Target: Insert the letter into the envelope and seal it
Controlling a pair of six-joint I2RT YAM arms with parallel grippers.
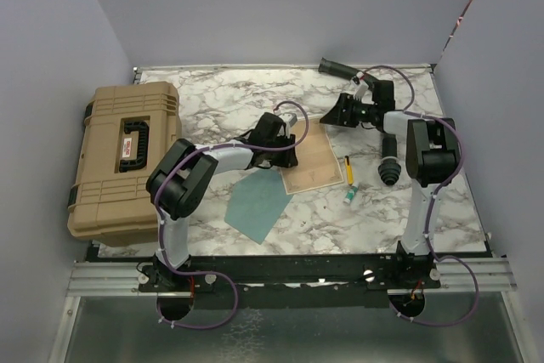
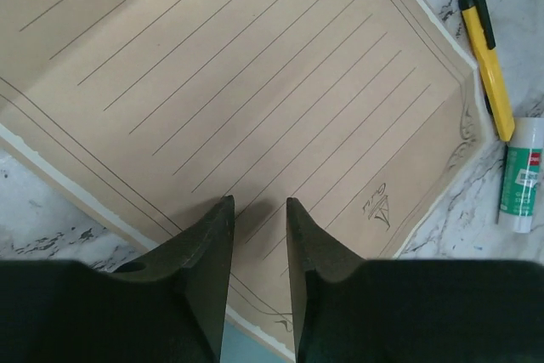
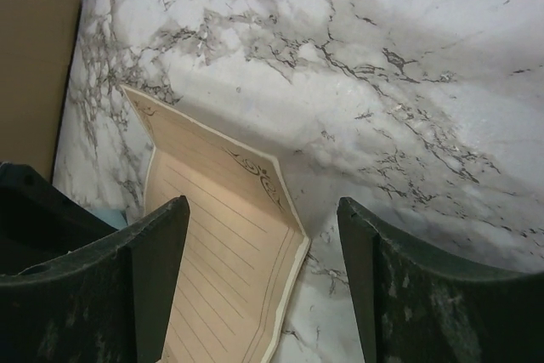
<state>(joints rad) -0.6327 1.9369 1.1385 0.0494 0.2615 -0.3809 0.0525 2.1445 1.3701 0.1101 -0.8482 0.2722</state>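
Observation:
The tan lined letter (image 1: 312, 159) lies on the marble table, its far end bent up along a crease (image 3: 221, 252). The teal envelope (image 1: 257, 206) lies flat just in front of it, and a teal strip (image 2: 242, 350) shows under the letter's left edge. My left gripper (image 1: 291, 156) points down onto the left part of the letter (image 2: 255, 82). Its fingers stand narrowly apart (image 2: 259, 206), with flat paper showing in the gap. My right gripper (image 1: 330, 116) hangs wide open (image 3: 263, 210) above the letter's far right corner, holding nothing.
A yellow cutter (image 1: 348, 171) (image 2: 486, 57) and a glue stick (image 1: 349, 196) (image 2: 520, 176) lie right of the letter. A tan toolbox (image 1: 123, 155) fills the table's left side. A black handle (image 1: 336, 67) lies at the back, and a black ribbed piece (image 1: 388, 167) sits by the right arm.

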